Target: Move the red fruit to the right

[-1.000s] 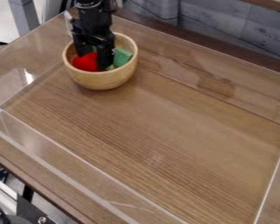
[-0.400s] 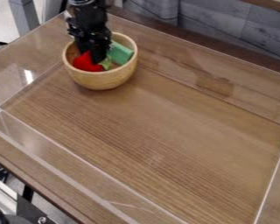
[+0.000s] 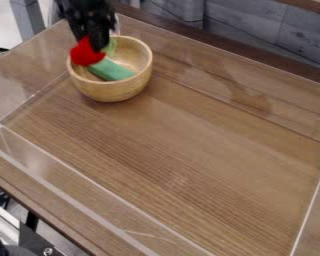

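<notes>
While one claw (image 3: 91,38) grips one fruit (image 3: 85,53)

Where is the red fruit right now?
In the camera view, the red fruit is at upper left, beneath the tool, at the left part of the wooden bowl.

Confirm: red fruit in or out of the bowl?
Out, lifted: the red fruit hangs from the gripper, overlapping the wooden bowl's rim.

Wooden bowl (image 3: 112,91) is located in upper L of frame, on wood-grained tabletop (image 3: 190,150). Green block (image 3: 112,69) is contained in bowl. Dk. gray panel (image 3: 270,32) is seen at upper R, behind tabletop. Blk. cables (image 3: 19,228) are seen at lower L corner.
</notes>
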